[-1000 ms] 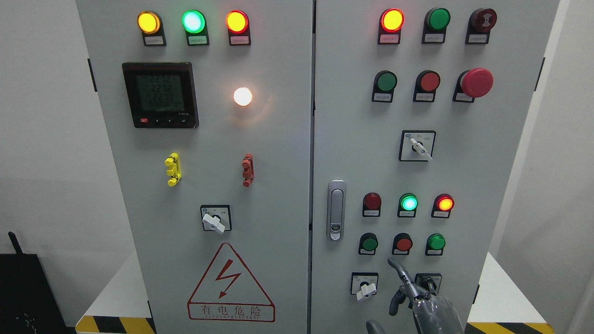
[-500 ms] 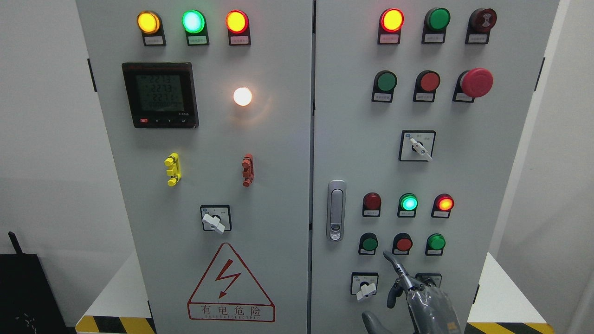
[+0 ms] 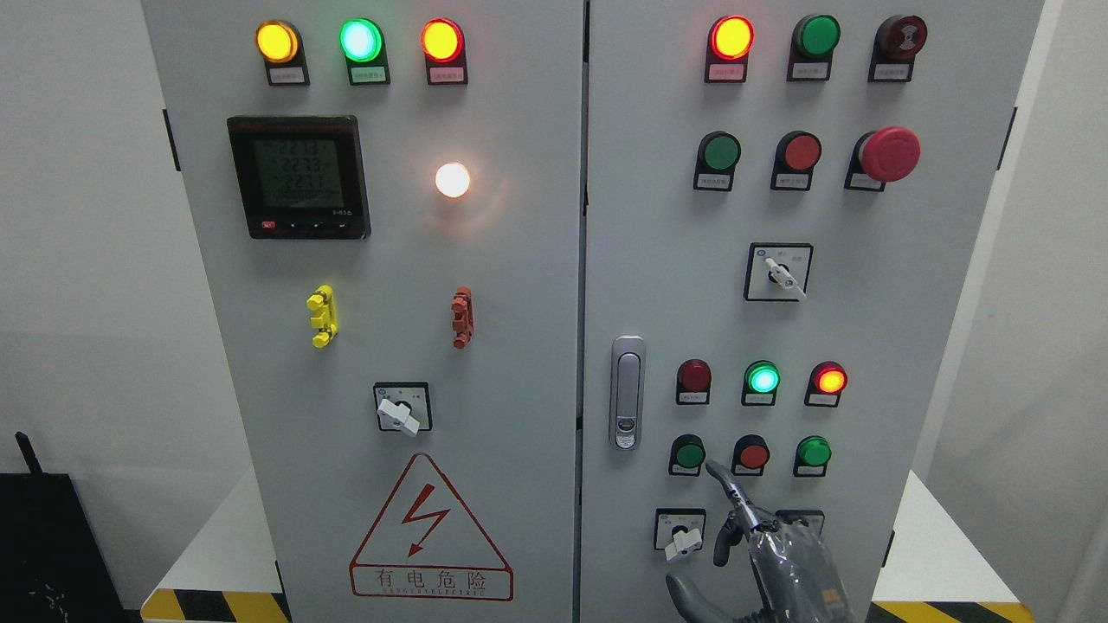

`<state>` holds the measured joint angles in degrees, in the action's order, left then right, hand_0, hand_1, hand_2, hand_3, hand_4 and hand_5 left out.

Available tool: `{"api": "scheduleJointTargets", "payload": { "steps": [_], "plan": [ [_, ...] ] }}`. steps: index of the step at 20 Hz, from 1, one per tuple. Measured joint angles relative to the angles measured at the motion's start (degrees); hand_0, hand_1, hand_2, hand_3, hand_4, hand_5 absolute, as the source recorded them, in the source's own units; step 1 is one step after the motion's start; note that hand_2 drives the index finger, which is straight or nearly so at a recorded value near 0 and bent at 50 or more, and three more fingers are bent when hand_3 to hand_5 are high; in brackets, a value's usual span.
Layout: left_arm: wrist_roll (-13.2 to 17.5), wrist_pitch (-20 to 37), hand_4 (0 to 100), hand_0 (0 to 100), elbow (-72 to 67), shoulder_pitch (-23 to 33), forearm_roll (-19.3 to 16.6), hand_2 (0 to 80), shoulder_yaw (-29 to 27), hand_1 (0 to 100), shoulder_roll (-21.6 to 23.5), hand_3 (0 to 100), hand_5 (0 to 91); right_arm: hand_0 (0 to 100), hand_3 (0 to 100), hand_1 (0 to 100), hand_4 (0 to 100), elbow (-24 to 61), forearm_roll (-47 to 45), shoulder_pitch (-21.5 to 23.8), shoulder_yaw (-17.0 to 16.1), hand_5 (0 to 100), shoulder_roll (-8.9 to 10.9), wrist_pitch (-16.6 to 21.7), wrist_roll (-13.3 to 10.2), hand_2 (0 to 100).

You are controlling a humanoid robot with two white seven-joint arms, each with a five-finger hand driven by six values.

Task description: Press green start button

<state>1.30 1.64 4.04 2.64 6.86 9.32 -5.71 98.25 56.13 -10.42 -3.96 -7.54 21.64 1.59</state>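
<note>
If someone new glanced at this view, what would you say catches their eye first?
Probably the glowing white lamp on the left door and the big red mushroom button at upper right. Then the right hand at the bottom, one finger pointing up between the lower green button and the red button beside it.

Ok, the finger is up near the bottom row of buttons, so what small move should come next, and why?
Probably nudge the right hand up and slightly left. Its extended fingertip sits just below and right of the green button, in the gap before the red button, not yet on the green cap. Then push straight in.
</note>
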Motion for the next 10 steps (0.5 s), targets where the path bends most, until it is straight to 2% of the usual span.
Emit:
{"api": "scheduleJointTargets", "payload": {
  "steps": [10],
  "plan": [
    [0.0, 0.0, 0, 12, 0.0, 0.0, 0.0, 0.0, 0.0, 56, 0.0, 0, 0.0, 7, 78, 8, 69, -2.31, 0.43, -1.85, 0.43, 68, -0.04, -0.01, 0.27, 0]
  ]
}}
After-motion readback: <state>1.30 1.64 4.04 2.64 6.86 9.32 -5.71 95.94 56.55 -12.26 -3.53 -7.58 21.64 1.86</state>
